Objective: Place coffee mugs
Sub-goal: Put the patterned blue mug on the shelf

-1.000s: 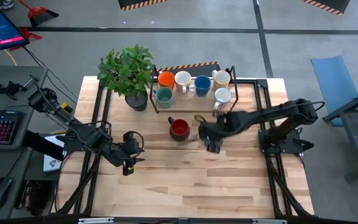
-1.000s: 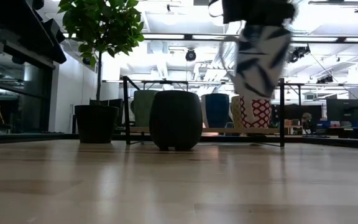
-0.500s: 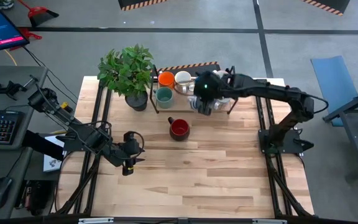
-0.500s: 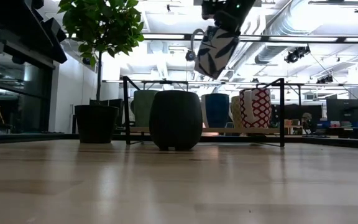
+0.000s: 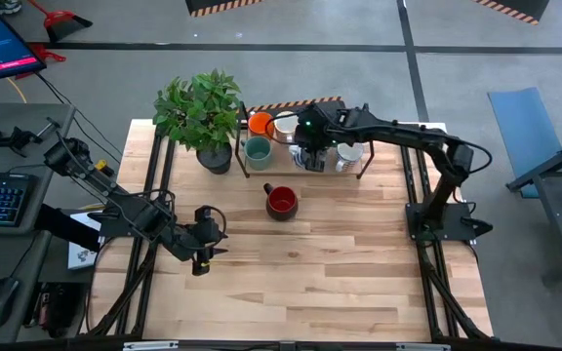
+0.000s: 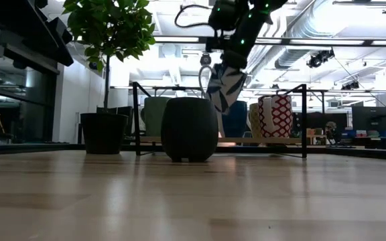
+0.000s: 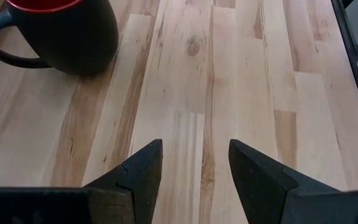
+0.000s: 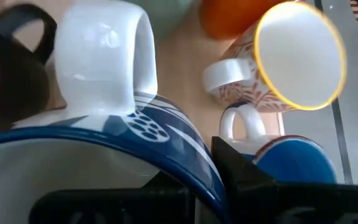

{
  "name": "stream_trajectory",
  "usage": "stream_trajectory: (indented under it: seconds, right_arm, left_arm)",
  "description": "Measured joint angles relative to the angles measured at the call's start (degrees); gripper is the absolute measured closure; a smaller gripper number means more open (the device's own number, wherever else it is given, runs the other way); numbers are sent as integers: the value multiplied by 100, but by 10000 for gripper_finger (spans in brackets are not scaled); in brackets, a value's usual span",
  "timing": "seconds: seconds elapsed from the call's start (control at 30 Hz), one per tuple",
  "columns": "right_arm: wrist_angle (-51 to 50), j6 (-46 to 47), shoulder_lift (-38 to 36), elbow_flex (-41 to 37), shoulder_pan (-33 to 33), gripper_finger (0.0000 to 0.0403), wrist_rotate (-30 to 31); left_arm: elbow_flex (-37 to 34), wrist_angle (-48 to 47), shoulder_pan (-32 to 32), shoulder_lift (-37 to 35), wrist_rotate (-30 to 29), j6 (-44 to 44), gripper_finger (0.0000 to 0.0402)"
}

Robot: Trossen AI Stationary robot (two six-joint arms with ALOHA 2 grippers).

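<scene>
My right gripper (image 5: 310, 151) is shut on a white mug with a blue leaf pattern (image 6: 223, 87), over the dark metal rack (image 5: 261, 175) at the table's far side. On the rack stand an orange mug (image 5: 260, 124), a white mug with a yellow rim (image 8: 291, 56), a teal-green mug (image 5: 257, 149), a blue mug (image 8: 291, 158) and a white mug (image 5: 349, 153). A dark mug, red inside (image 5: 281, 202), stands on the table in front of the rack. My left gripper (image 5: 203, 255) is open and empty, low over the table at the left. My right gripper holds the patterned mug by its rim wall (image 8: 191, 155), one finger inside the mug and one finger (image 8: 241, 174) outside. It comes from above. The mug hangs tilted below the gripper, its handle (image 8: 104, 56) away from the fingers, clear of the rack.
A potted plant (image 5: 203, 112) in a dark pot (image 5: 215, 158) stands at the rack's left end. The rack's posts (image 6: 304, 120) rise around the mugs. The near half of the wooden table (image 5: 310, 292) is bare.
My right gripper has carried the patterned mug from the table's middle, right of the dark mug, toward the far edge and a little left, over the rack, and then down toward the mugs there. The mug has tipped further over on the way.
</scene>
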Motion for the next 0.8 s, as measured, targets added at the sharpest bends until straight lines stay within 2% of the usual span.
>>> stream_trajectory:
  seconds: [0.43,0.57,0.8]
  right_arm:
    - [-491,-225,210,-37,-136,399,56]
    - [-634,-203,210,-118,-136,399,394]
    - [-597,-185,209,-190,-148,399,413]
  left_arm:
    - [0,30,-2,0,-2,13,229]
    - [0,36,-1,0,-27,15,229]
    - [0,34,0,1,-50,0,229]
